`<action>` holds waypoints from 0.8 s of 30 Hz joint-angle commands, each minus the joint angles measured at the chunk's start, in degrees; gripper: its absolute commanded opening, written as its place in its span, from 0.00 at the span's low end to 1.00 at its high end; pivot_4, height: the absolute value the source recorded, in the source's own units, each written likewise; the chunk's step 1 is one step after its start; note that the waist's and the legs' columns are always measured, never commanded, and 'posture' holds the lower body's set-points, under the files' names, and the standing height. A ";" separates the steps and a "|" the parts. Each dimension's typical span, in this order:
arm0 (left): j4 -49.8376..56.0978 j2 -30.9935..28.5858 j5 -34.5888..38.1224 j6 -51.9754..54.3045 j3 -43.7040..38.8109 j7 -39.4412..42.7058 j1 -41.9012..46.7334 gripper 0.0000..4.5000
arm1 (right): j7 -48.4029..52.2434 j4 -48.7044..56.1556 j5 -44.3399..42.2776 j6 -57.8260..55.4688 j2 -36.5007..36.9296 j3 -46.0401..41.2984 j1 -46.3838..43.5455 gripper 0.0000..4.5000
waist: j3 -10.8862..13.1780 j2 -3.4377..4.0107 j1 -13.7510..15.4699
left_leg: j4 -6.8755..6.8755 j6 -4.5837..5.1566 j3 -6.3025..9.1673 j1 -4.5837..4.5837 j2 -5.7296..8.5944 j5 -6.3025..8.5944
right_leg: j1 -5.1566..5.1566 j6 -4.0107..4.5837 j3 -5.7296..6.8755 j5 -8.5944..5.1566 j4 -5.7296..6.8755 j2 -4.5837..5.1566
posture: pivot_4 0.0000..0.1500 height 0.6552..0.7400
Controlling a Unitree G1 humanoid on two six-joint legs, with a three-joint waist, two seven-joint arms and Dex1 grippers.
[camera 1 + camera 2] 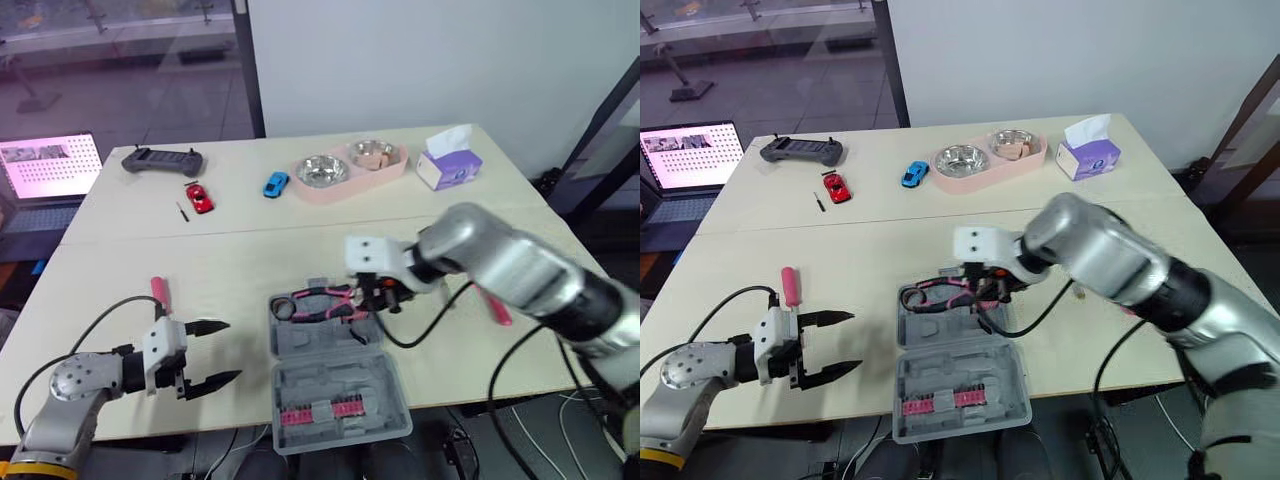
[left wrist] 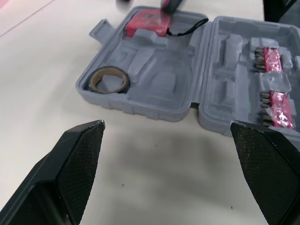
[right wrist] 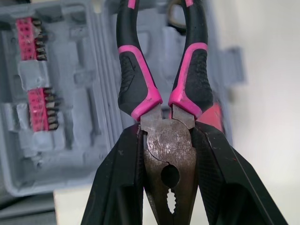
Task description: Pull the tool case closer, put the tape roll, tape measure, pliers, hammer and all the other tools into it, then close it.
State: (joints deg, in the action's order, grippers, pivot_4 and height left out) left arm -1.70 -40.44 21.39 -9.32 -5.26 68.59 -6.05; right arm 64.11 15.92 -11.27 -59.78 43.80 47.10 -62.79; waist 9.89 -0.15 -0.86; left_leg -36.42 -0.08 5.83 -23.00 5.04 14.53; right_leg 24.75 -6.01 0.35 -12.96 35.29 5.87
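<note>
The fingers (image 3: 117, 187) of the right gripper (image 1: 378, 292) are clamped on the metal head of the pliers (image 3: 140, 89), and the pink-and-black handles are pointed straight out ahead of them. From the head views that long axis is seen laid across the far half of the open tool case (image 1: 330, 375), handles toward the robot's left. Whether the pliers are already seated in the tray cannot be told. The tape roll (image 2: 92, 80) and the red tape measure (image 2: 147, 24) are lodged in that same half.

The left gripper (image 1: 215, 352) is held over the desk (image 1: 250, 260) just left of the case, its fingers (image 2: 79, 154) spread wide and nothing between them. A pink-handled tool (image 1: 158, 288) is left lying beyond it on the desk, nearer this arm, and another pink one (image 1: 497, 305) is seen by the right forearm.
</note>
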 commanded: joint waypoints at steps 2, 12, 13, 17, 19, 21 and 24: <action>-0.12 -0.09 0.04 -2.56 -1.14 0.27 -1.03 1.00 | 0.31 -1.85 3.70 -0.58 -2.32 1.35 -3.31 0.22 | -0.01 -0.01 0.44 | -0.03 -0.11 0.07 -0.31 0.05 -0.07 | 0.32 0.07 0.01 0.05 0.07 0.01 | 1.00 1.00; 3.02 0.78 -0.54 -1.98 -0.19 -2.03 -2.57 1.00 | 3.66 -2.56 3.76 -6.83 -7.88 6.32 -5.84 0.22 | -0.02 -0.02 -0.02 | -0.09 -0.25 0.08 -0.35 0.01 -0.16 | 0.48 0.14 0.01 0.13 0.32 -0.07 | 1.00 1.00; 3.08 0.83 -0.52 -1.84 -0.18 -2.11 -2.47 1.00 | 3.84 -2.77 3.78 -7.26 -8.17 6.66 -5.94 0.22 | -0.02 -0.02 0.00 | -0.09 -0.26 0.09 -0.35 0.01 -0.16 | 0.49 0.14 0.01 0.13 0.36 -0.07 | 1.00 1.00; 3.33 0.99 -0.40 -1.52 0.14 -2.20 -2.11 1.00 | 4.33 -5.36 4.54 -7.38 -9.11 8.63 -6.46 0.22 | -0.02 -0.02 0.02 | -0.11 -0.27 0.09 -0.35 0.03 -0.16 | 0.49 0.14 0.04 0.13 0.38 -0.07 | 1.00 1.00; 3.45 1.13 -0.42 -1.53 0.32 -2.27 -2.09 1.00 | 4.49 -6.11 4.75 -7.14 -9.29 9.15 -6.53 0.22 | -0.02 -0.02 0.04 | -0.12 -0.27 0.09 -0.35 0.03 -0.16 | 0.49 0.14 0.07 0.13 0.40 -0.07 | 1.00 1.00; 3.51 1.33 -0.37 -1.58 0.40 -2.24 -2.10 1.00 | 4.75 -7.59 5.30 -6.28 -9.45 10.03 -6.83 0.22 | -0.03 -0.02 0.02 | -0.13 -0.27 0.09 -0.35 0.04 -0.16 | 0.50 0.13 0.07 0.13 0.41 -0.06 | 1.00 1.00; 3.70 1.47 -0.25 -1.66 0.54 -2.23 -2.19 1.00 | 4.93 -9.81 5.95 -4.86 -10.14 10.65 -7.06 0.22 | -0.03 -0.02 -0.03 | -0.13 -0.27 0.09 -0.34 0.05 -0.16 | 0.51 0.14 0.08 0.13 0.47 -0.06 | 1.00 1.00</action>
State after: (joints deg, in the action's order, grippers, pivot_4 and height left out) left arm 0.30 -39.06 20.67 -10.54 -4.78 66.29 -8.22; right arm 68.59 6.04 -6.05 -65.62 34.49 58.29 -68.15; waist 9.87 -0.18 -0.89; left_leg -36.55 -0.35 5.92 -23.34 5.08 14.37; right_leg 25.27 -5.88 0.43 -12.83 35.80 5.81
